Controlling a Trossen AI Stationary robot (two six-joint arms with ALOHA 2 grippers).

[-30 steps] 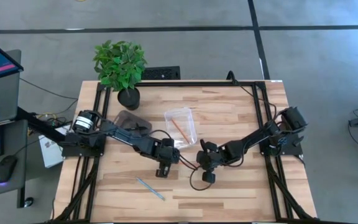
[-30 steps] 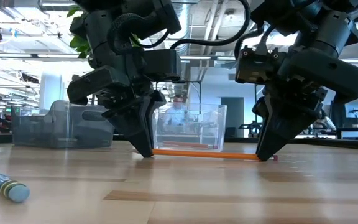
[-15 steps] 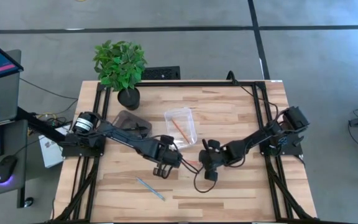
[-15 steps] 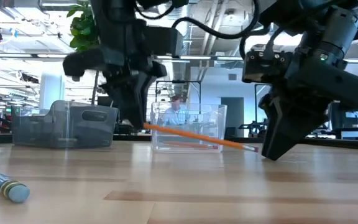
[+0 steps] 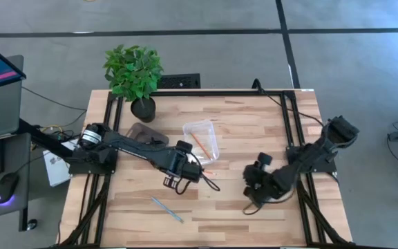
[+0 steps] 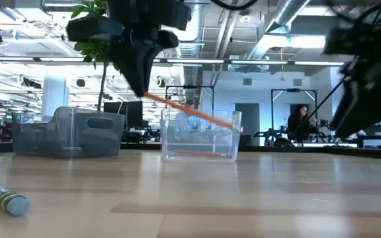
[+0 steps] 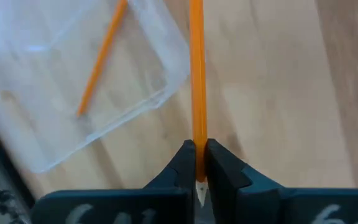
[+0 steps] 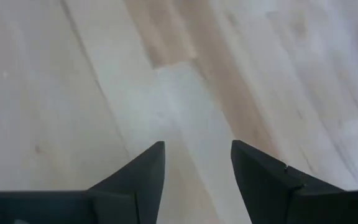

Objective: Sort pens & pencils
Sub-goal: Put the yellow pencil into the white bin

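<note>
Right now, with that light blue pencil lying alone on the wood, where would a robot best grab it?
Probably at its middle, coming straight down from above. The light blue pencil lies flat and slanted on the table with bare wood on both sides, so fingers should close across its thin width, turned square to its length. The open right gripper hangs free; the left gripper holds an orange pencil.

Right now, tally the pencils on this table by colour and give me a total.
Orange: 2, the tray pencil in the clear tray and the held pencil in the left tool
Light blue: 1, the loose pencil
Total: 3
</note>
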